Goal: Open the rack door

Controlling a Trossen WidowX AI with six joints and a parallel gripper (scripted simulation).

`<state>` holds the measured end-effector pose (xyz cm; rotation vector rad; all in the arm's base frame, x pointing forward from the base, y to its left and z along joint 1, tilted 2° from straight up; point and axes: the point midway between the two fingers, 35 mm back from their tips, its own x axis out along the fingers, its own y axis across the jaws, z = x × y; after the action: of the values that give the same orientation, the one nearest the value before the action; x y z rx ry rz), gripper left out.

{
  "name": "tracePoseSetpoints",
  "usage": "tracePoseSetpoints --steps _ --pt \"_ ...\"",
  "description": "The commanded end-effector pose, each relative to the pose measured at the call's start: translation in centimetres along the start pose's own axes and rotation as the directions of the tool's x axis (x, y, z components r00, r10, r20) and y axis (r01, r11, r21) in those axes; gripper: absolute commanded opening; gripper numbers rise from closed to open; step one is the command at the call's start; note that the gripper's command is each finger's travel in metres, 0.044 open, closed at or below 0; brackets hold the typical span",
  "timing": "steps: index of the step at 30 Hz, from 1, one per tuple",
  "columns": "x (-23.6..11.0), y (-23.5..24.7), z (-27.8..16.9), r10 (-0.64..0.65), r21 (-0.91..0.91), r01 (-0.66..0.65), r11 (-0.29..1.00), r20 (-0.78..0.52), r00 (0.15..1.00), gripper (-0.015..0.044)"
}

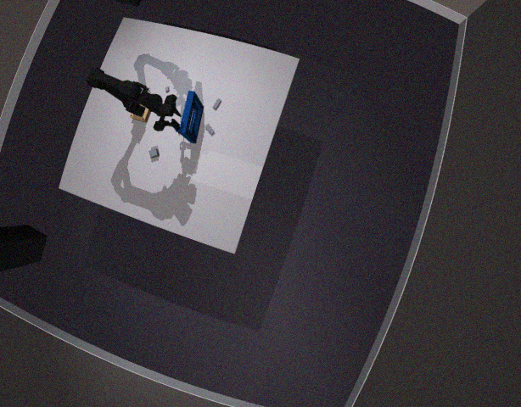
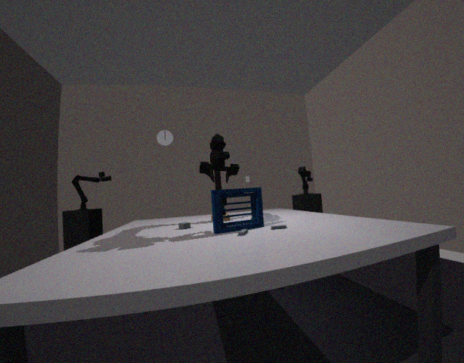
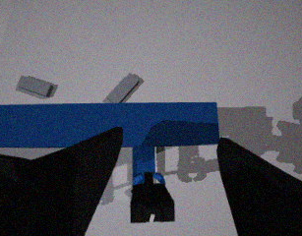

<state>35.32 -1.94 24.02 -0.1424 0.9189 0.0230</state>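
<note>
Toward the left of the white rectangular table [image 1: 216,205] [image 2: 239,258], as seen from above, our black jointed arm [image 1: 120,89] [image 2: 217,154] reaches over from the table's edge. Just beside it, partly beneath, we see a tan block-like piece with dark spots [image 1: 141,114]. Next to the right, nearer the lower edge, a small grey block [image 1: 154,153] [image 2: 184,225] lies on the table. Farther right we have our black two-fingered gripper [image 1: 178,120] [image 2: 221,180] [image 3: 169,139], its fingers apart, with nothing clamped, pointing down at the rack. Between the fingertips in the wrist view, lower down, sits the black handle [image 3: 151,203] on the near side of the blue rectangular rack frame [image 1: 188,115] [image 2: 257,209] [image 3: 57,125], which stands upright with thin bars across its opening. Beyond the frame, at its right, we find two small grey oblong blocks [image 1: 216,103] [image 2: 279,227] [image 3: 37,87], apart from each other.
</note>
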Motion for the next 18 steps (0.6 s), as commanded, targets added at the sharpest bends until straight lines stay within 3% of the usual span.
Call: tracePoseSetpoints --steps 1,18 --pt "0.1 0.0 -0.4 0.019 -0.021 -0.021 1.0 -0.082 0.996 0.0288" --pt "-0.6 0.0 -3.3 0.084 -0.056 -0.123 0.991 -0.451 0.888 0.0288"
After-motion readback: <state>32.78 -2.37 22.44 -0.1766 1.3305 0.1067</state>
